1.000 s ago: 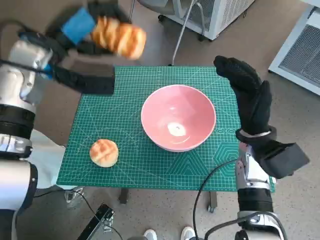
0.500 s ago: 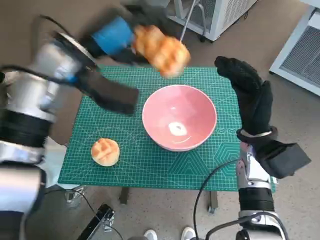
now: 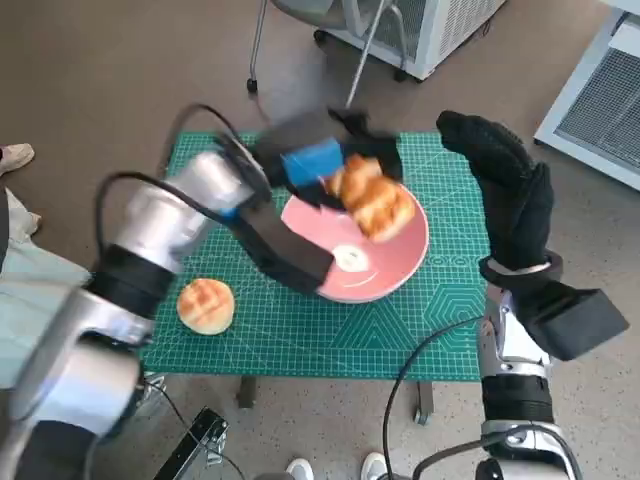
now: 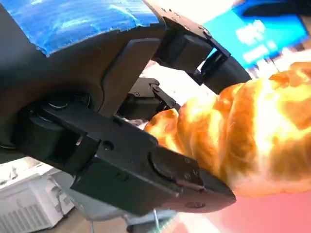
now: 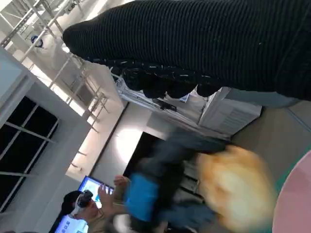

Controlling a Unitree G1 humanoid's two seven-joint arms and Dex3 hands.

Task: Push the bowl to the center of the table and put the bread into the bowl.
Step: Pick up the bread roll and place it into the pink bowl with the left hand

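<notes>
Left hand (image 3: 318, 160) gripped a long golden bread loaf (image 3: 372, 198), fingers wrapped round one end; the left wrist view confirmed the black fingers (image 4: 160, 170) clamped against the crust (image 4: 243, 141). Loaf hung over the pink bowl (image 3: 400, 262), tilted, its free end pointing toward the bowl's right rim, not yet resting inside as far as the head view showed. Bowl sat about mid-table on the green cutting mat (image 3: 300, 335), so the push step looked done. A second, round bun (image 3: 206, 305) lay on the mat well apart from the bowl, near the front left edge. Right hand (image 3: 505, 195), gloved, stood upright beside the bowl's right side, fingers extended and holding nothing; whether it touched the rim could not be told. Right wrist view showed the glove (image 5: 204, 43), a blurred loaf (image 5: 233, 187) and a person (image 5: 92, 213) in the background. Judgement for the step in hand: lower the loaf until its free end meets the bowl's inner wall before letting go, keep it centred so it does not ride the rim and tip out, and release low to avoid nudging the bowl. The right hand could usefully brace the bowl against sliding.
</notes>
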